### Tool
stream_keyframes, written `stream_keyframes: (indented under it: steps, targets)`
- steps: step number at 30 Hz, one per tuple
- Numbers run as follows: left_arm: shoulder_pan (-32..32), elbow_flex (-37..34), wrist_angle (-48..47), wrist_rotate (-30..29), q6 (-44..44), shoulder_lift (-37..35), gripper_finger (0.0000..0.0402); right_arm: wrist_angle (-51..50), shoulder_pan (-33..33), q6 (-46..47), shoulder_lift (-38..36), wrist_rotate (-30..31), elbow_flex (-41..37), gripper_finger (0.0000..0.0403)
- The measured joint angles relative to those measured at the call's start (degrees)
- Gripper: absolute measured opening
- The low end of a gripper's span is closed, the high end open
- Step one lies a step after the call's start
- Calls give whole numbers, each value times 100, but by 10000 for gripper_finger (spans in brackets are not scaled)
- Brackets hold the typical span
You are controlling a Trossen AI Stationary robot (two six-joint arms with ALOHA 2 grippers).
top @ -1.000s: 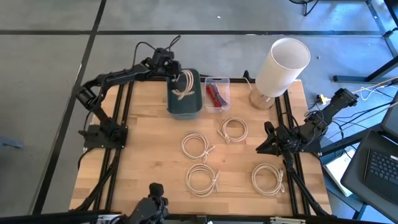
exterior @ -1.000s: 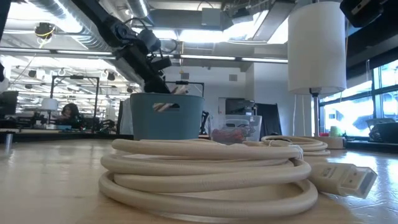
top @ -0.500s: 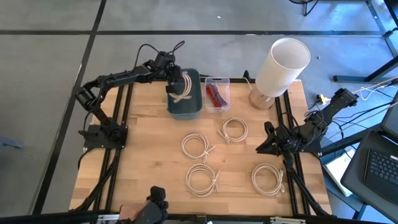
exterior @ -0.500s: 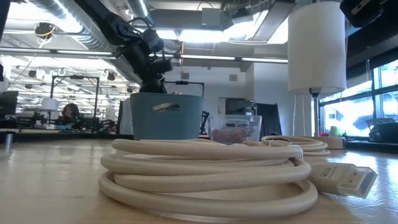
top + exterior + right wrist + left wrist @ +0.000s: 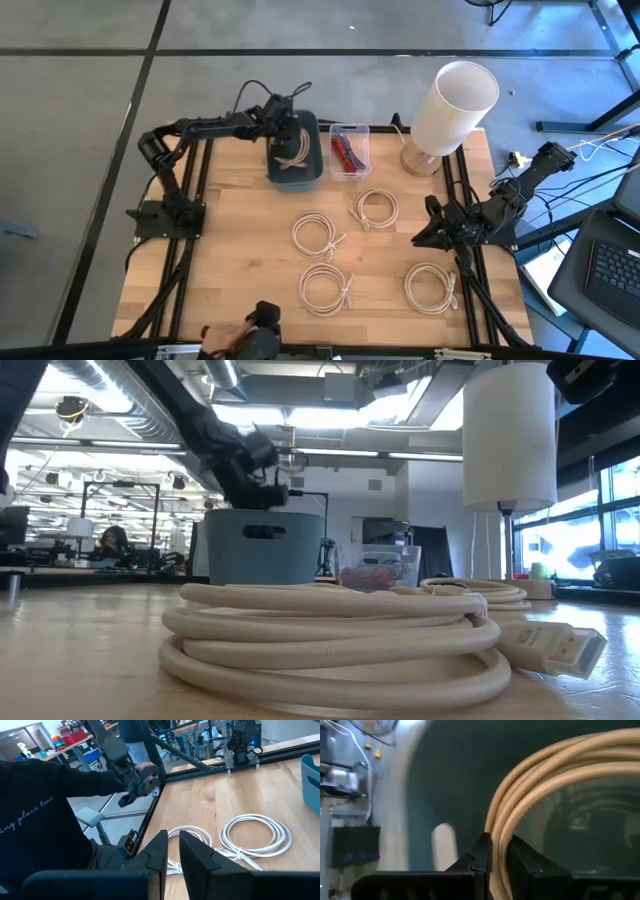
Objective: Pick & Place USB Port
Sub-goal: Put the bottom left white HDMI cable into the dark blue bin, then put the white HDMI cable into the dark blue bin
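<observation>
Overhead, the left gripper [image 5: 287, 133] hung inside the blue bin [image 5: 296, 176], its fingers pinched on a coiled beige cable [image 5: 546, 795]. The right gripper [image 5: 431, 228] waited at the table's [image 5: 240, 240] right edge, fingers nearly together and empty.

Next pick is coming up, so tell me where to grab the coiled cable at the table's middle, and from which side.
Take the middle coiled cable from straight above, with the jaws across the bundled strands of its ring, away from the loose tail at its right. It lies flat on the wooden table, apart from the other coils, so a top-down approach looks clear.
</observation>
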Motion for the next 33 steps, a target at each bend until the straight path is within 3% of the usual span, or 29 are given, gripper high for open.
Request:
stream_keyframes:
  steps: [9, 19, 27, 33]
  targets:
    - [-35, 630, -37, -49, 123, 827, 30, 0, 2, 0, 2, 0, 0, 51]
    - [-147, 1150, -844, -521, 207, 1218, 31, -1, 2, -1, 0, -2, 0, 51]
    - [-146, 1157, -765, -696, 126, 1192, 117, 0, 0, 0, 0, -1, 0, 51]
    - [-204, 1155, -836, -862, 34, 1075, 152, 0, 0, 0, 0, -1, 0, 51]
